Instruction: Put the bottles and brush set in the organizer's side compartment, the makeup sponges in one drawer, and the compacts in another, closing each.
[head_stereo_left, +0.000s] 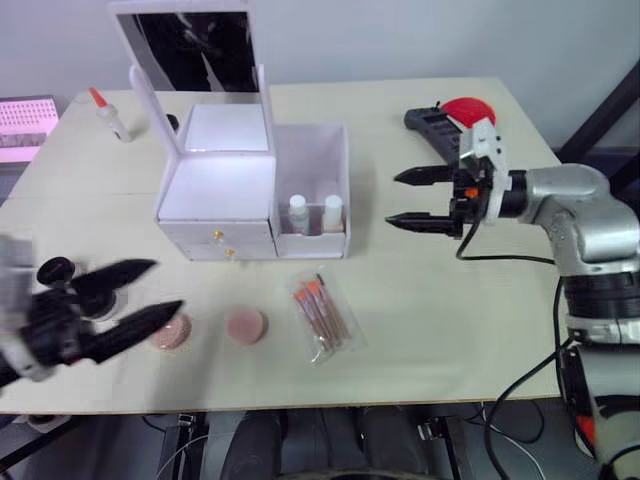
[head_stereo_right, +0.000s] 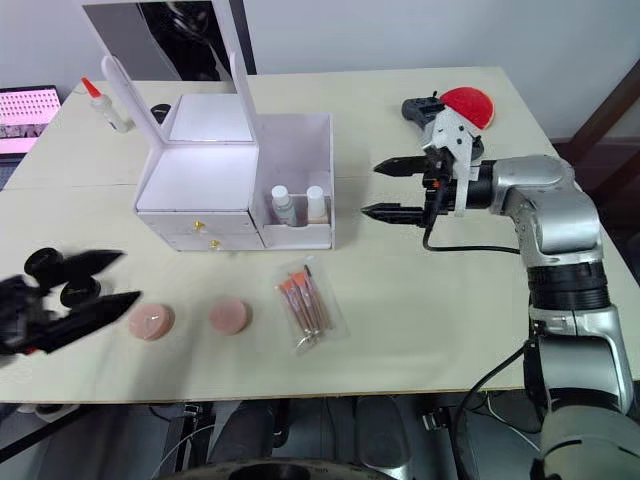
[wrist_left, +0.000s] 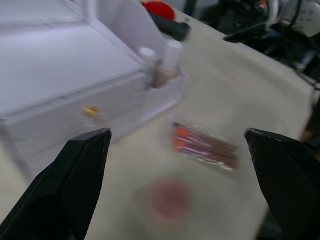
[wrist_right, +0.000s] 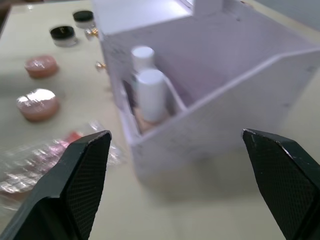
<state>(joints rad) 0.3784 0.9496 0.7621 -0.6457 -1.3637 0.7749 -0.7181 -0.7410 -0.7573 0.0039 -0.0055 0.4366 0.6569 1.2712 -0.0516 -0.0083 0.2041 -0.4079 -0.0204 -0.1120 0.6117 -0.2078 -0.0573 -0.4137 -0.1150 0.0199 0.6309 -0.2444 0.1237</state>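
the brush set (head_stereo_left: 322, 315) lies near the table's (head_stereo_left: 450, 330) front edge, long axis running front to back, between both arms. right claw (head_stereo_left: 410, 198) hangs spread beside the organizer (head_stereo_left: 215, 190); left claw (head_stereo_left: 150, 290) spread too. bottles (head_stereo_left: 314, 212) already sit in the side compartment.

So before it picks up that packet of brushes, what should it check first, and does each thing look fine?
1. Two bottles already standing in the organizer's side compartment: ok.
2. Brush set lying free on the table in front of the organizer, nothing on it: ok.
3. Right end effector open and empty, hovering beside the side compartment: ok.
4. Left end effector open and empty, near the two pink makeup sponges: ok.
5. Room left behind the bottles for the brush set: looks ok in the right wrist view, though whether it fits cannot tell.
6. Both drawers look shut, still to be opened for the sponges: not ok yet.
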